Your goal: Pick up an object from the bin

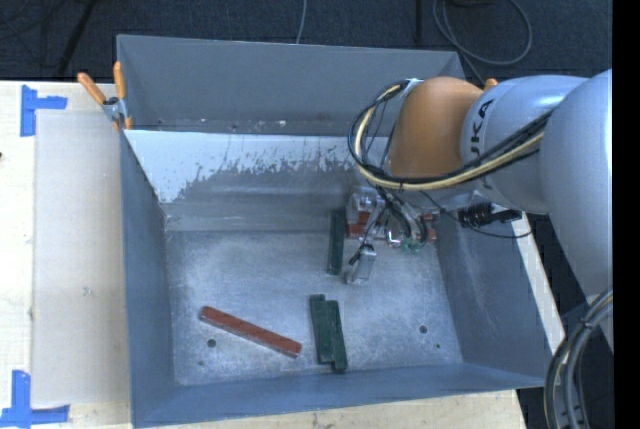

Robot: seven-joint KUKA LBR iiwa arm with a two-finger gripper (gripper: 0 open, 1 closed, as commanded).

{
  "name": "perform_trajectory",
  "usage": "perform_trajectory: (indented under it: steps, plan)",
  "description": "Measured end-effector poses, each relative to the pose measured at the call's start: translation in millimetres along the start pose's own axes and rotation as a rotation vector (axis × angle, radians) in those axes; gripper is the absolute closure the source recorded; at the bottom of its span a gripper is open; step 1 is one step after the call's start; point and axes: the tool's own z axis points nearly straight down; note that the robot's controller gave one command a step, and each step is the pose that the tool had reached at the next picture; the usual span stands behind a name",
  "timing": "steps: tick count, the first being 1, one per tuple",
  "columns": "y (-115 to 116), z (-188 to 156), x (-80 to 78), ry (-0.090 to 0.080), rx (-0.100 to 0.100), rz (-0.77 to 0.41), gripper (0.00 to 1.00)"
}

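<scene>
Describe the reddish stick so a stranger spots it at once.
Look into the grey bin, at the lower left of its floor. A long thin stick lies there aslant, beside a dark green bar. It is reddish brown.

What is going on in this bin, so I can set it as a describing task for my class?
A robot arm reaches in from the right; its gripper hangs low in the grey bin, towards its back right. A dark green bar lies just beside it; whether it is gripped cannot be told. Nearer the front lie a second dark green bar and a reddish-brown stick, both apart from the gripper.
</scene>
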Motion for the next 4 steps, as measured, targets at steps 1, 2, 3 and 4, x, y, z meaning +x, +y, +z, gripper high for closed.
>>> perform_trajectory:
  steps: [1,2,3,4]
  plan:
    - [0,-8,-4.5,-0.015,0.0,-0.002,1.0]
    - [-18,-149,0.7,-0.01,0.0,-0.022,1.0]
    - [-18,-143,2.3,-0.002,0.0,-0.024,0.0]
    - [-53,0,7.5,-0.004,0.0,-0.194,0.0]
